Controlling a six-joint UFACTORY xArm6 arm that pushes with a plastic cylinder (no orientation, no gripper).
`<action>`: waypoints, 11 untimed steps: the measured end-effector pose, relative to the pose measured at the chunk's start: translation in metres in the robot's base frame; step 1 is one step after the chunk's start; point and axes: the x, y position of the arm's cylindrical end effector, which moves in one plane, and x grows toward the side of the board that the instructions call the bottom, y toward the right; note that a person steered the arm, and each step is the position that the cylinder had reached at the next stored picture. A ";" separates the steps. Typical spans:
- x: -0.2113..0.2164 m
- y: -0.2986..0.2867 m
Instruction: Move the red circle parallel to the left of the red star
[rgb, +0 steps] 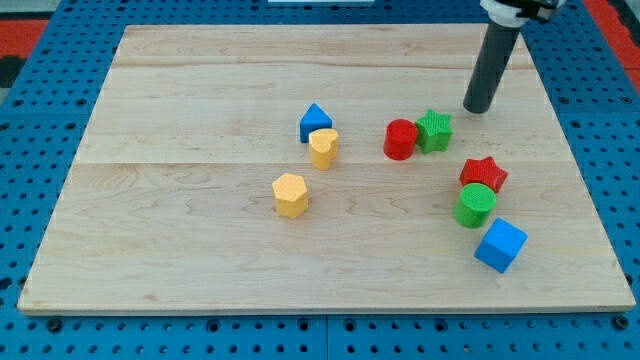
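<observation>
The red circle (400, 139) stands right of the board's middle, touching the green star (435, 130) on its right. The red star (484, 174) lies lower and further to the view's right, touching the green circle (475, 206) below it. My tip (477, 108) rests on the board above and to the right of the green star, a short gap away. It is above the red star and touches no block.
A blue cube (500, 246) lies below the green circle. A blue triangle (315, 121) and a yellow heart-like block (323, 148) sit together near the middle. A yellow hexagon (290, 195) lies below-left of them. The wooden board (200, 90) sits on blue pegboard.
</observation>
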 end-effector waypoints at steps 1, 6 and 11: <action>0.003 -0.054; 0.034 -0.083; 0.108 -0.132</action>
